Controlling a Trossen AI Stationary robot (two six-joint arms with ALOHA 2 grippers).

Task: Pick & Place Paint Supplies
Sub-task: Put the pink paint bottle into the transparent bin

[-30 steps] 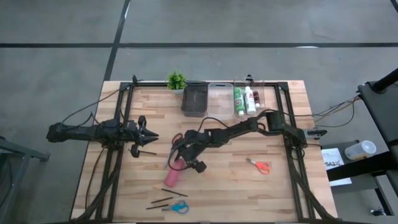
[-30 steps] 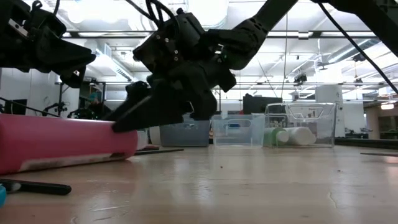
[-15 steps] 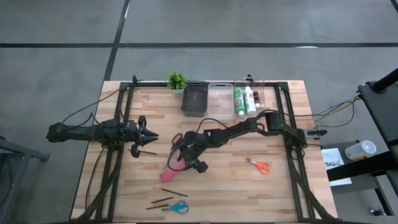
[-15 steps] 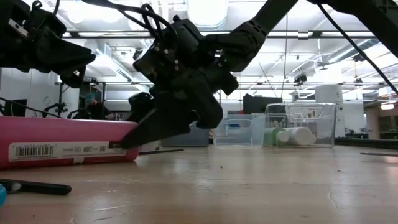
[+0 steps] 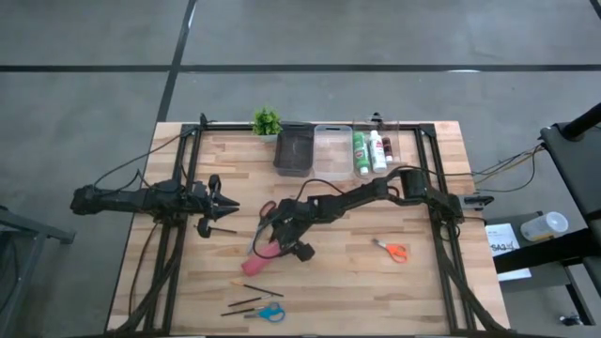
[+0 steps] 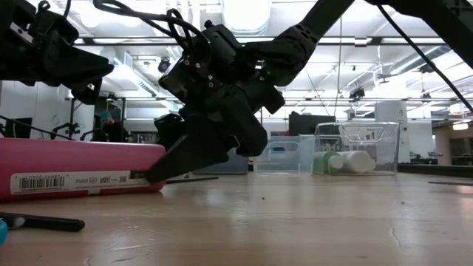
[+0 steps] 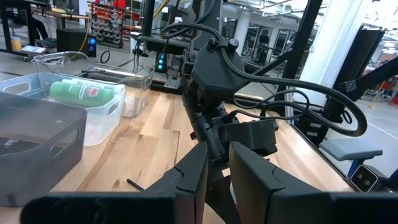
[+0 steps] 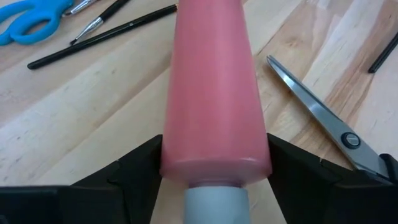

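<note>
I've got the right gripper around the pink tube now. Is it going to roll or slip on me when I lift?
The pink tube is round and lies flat on the table, so it would probably roll if nudged sideways. The right gripper straddles it near the cap end, so the long body may droop. Its skin looks smooth, so it could slip; being a tube, it may squash under a hard squeeze.

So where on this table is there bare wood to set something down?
Bare wood lies between the right gripper and the orange scissors, and along the near edge right of the blue scissors. It is crowded around the pink tube, red scissors and brushes, and at the bins.
</note>
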